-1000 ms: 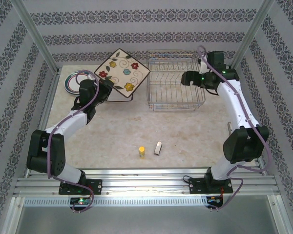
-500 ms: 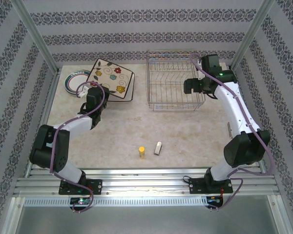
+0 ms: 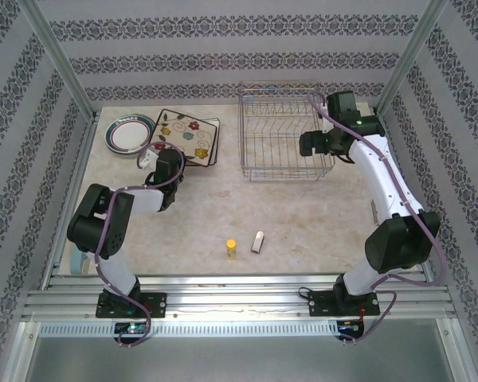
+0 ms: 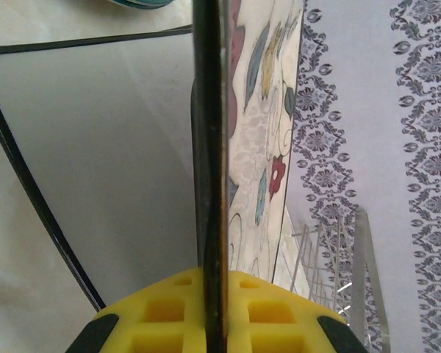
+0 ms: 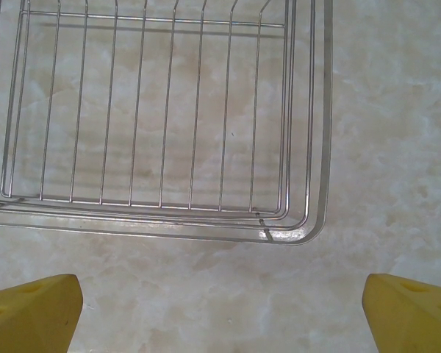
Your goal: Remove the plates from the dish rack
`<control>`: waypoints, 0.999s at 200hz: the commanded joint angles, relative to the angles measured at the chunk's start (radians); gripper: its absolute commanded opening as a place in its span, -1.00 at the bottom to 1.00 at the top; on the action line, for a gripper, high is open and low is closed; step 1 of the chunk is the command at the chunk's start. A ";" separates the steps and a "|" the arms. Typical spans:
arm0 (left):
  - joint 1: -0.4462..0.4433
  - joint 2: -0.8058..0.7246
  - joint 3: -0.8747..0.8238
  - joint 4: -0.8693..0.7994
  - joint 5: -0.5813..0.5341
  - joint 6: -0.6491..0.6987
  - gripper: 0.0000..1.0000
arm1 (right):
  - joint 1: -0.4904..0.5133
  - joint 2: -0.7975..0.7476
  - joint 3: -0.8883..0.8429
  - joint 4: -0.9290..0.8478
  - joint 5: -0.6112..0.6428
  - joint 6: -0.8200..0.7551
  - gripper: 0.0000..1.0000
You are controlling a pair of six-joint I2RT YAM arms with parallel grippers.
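Plates lie well back; nearest you on the surface (image 3: pixel 303 215) sit a small yellow cylinder (image 3: pixel 231 247) and a grey piece (image 3: pixel 258 241), likely no part of the job. Further back on the left, your left fingers (image 4: pixel 154 309) are clamped on the edge of the square flowered plate (image 3: pixel 190 135), tilted just beside the round teal-ringed plate (image 3: pixel 129 134), probably to set it down there. Far right, the dish rack (image 3: pixel 287 177) stands with bare slots; your right fingers (image 5: pixel 29 301) are spread wide above its near corner
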 commanded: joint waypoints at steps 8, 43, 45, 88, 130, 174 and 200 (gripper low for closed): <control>-0.015 0.021 0.081 0.295 -0.069 -0.042 -1.00 | 0.013 0.013 -0.012 -0.003 0.016 -0.020 0.96; -0.021 0.091 0.089 0.349 -0.089 -0.079 -1.00 | 0.013 0.023 -0.016 0.003 0.007 -0.020 0.96; -0.022 0.093 0.090 0.351 -0.090 -0.081 -1.00 | 0.012 0.023 -0.016 0.004 0.007 -0.020 0.96; -0.036 0.139 0.119 0.358 -0.095 -0.107 -1.00 | 0.013 0.037 -0.014 0.010 0.004 -0.022 0.96; -0.049 0.145 0.108 0.328 -0.116 -0.119 -0.99 | 0.013 0.048 -0.016 0.018 -0.001 -0.024 0.96; -0.059 0.122 0.067 0.286 -0.162 -0.121 -0.66 | 0.010 0.049 -0.027 0.027 -0.010 -0.027 0.96; -0.059 0.122 0.059 0.276 -0.162 -0.127 -0.62 | 0.010 0.048 -0.027 0.029 -0.017 -0.027 0.96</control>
